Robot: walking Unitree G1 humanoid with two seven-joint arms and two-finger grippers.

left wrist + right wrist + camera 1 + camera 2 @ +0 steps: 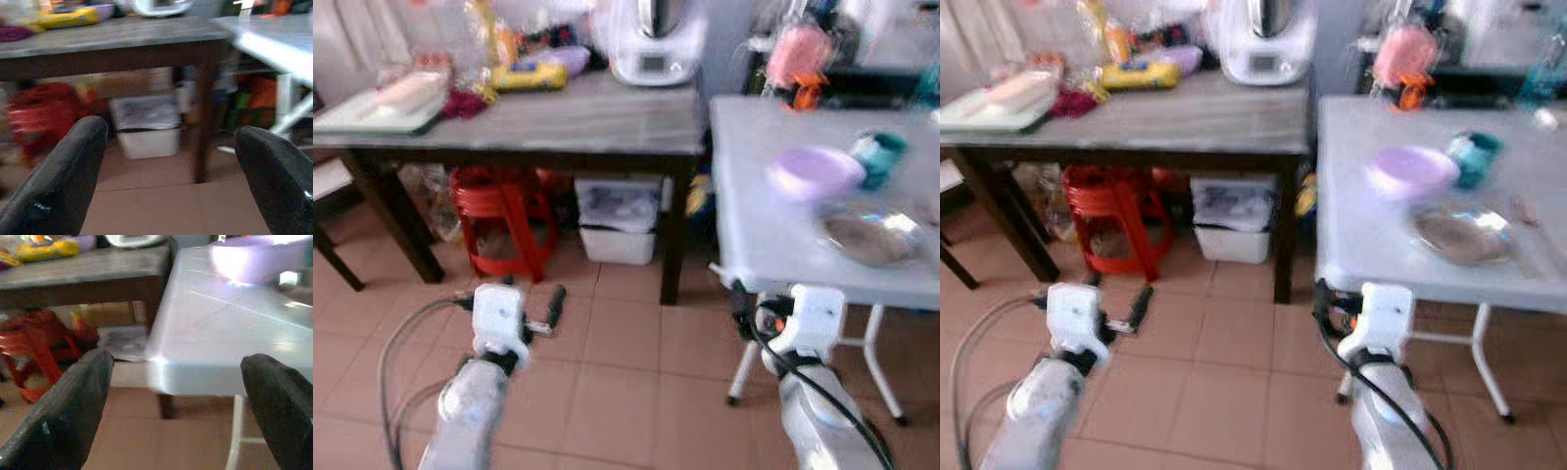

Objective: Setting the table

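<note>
A white folding table (pixel 754 225) stands on the right. On it are a purple bowl (pixel 813 171), a teal cup (pixel 879 157) to the right of the bowl, and a metal plate (pixel 871 235) nearer me. My right gripper (pixel 176 367) is open and empty, held low in front of the table's near left corner, just above its edge. My left gripper (pixel 171 142) is also open and empty. It hovers over the tiled floor, pointing toward the dark wooden table (pixel 558 122). The views are blurred.
The dark table carries a white appliance (pixel 654 39), a yellow item (pixel 529 75) and a pale tray (pixel 382 103). Under it stand a red stool (pixel 504 211) and a white bin (pixel 619 220). A chair (pixel 328 196) is at the far left.
</note>
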